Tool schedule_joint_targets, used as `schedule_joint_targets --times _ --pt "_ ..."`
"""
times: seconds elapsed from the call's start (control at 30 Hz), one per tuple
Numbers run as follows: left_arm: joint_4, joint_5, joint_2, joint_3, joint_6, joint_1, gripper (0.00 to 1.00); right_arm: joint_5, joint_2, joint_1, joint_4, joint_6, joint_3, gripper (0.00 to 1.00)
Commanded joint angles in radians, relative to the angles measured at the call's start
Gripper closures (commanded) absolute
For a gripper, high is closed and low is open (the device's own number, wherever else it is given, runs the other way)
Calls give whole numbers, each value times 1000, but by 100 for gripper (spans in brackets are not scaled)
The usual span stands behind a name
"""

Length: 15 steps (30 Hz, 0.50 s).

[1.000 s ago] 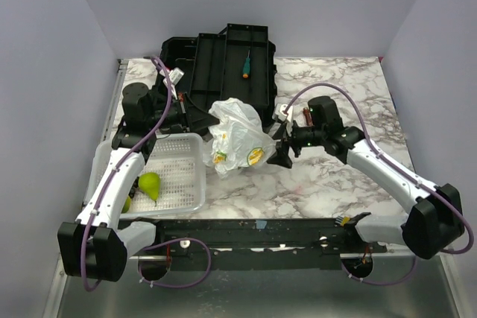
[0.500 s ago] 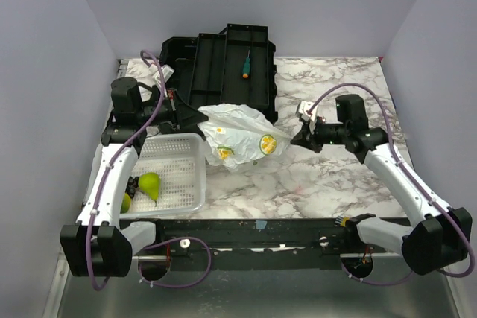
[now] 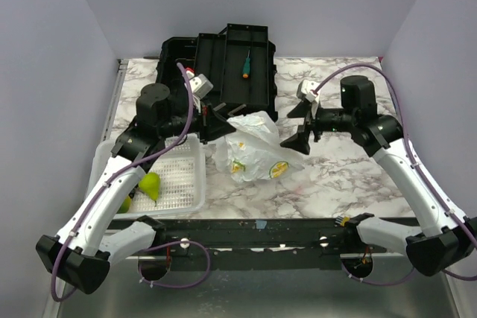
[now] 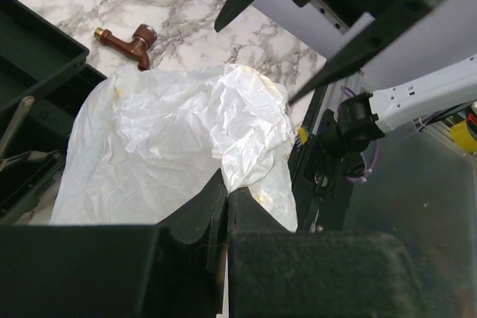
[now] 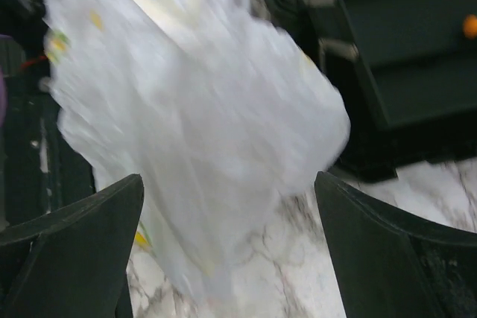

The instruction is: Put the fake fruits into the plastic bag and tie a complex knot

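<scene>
The white plastic bag (image 3: 253,150) hangs crumpled from my left gripper over the marble table, with a yellow-green print low on its front. My left gripper (image 3: 222,126) is shut on a fold of the bag's upper left edge; in the left wrist view the bag (image 4: 179,154) spreads out past the closed jaws. My right gripper (image 3: 304,126) is open just right of the bag and holds nothing; the bag (image 5: 194,109) shows blurred between its fingers. Two yellow-green fake fruits (image 3: 150,184) lie in the white perforated basket (image 3: 179,176) at the left. I see no knot.
A black open tool case (image 3: 223,65) stands at the back with a green-handled screwdriver (image 3: 245,65) in it. A small brown tap-like part (image 4: 128,42) lies on the marble beyond the bag. A black rail (image 3: 246,232) runs along the table's near edge.
My left gripper has swung right and forward, dragging the bag's edge with it. My right gripper has risen, jaws open. The bag has shifted right and slumped.
</scene>
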Motion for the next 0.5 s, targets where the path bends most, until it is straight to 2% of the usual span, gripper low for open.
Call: schedule_joint_targets --times 0.0,0.13,0.2,0.27,0.33,0.43,0.47 --pt "-52 -250 20 43 3 -128 100 69 -14 187 143 222 50 0" --pt "-83 -300 66 89 19 -221 100 202 11 311 259 251 33 1" --pt "-83 -303 79 105 26 -253 100 233 31 335 287 234 28 8" --pt "-76 -296 86 114 29 -277 100 246 51 350 289 199 21 23" --pt "-63 -278 89 125 26 -285 100 255 52 357 292 169 -2 45" --pt "-101 -191 83 158 84 -281 100 249 14 358 270 87 -58 86" --pt "-121 -146 74 167 106 -268 94 254 -8 358 265 59 -83 96"
